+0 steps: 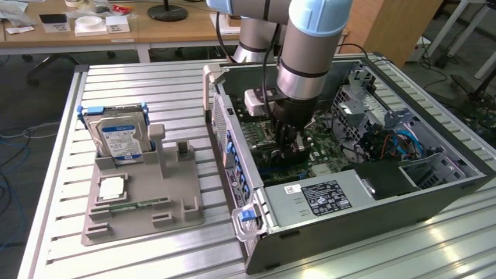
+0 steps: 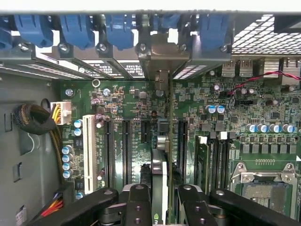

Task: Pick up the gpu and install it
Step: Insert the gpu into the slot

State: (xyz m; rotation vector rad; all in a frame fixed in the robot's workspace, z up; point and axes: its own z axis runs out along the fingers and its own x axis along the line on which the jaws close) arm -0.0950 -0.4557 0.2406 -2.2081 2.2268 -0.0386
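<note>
The open computer case (image 1: 364, 218) lies on its side on the slatted table. My gripper (image 1: 290, 138) reaches down into it over the green motherboard (image 2: 225, 117). In the wrist view the gripper (image 2: 162, 207) is shut on the gpu (image 2: 160, 165), a thin card seen edge-on between the black fingers (image 2: 137, 205). The card stands upright among the long black expansion slots (image 2: 126, 150). Its silver bracket (image 2: 162, 56) reaches the case's rear wall below the blue clips (image 2: 75, 30). I cannot tell whether the card's lower edge sits in a slot.
A silver hard drive (image 1: 120, 136) with a blue-white label stands in a grey fixture (image 1: 147, 200) on the exterior view's left, with a small green memory stick (image 1: 139, 204) lying in it. Inside the case are the power supply (image 1: 329, 197), drive cage (image 1: 364, 110) and cables (image 1: 395, 142).
</note>
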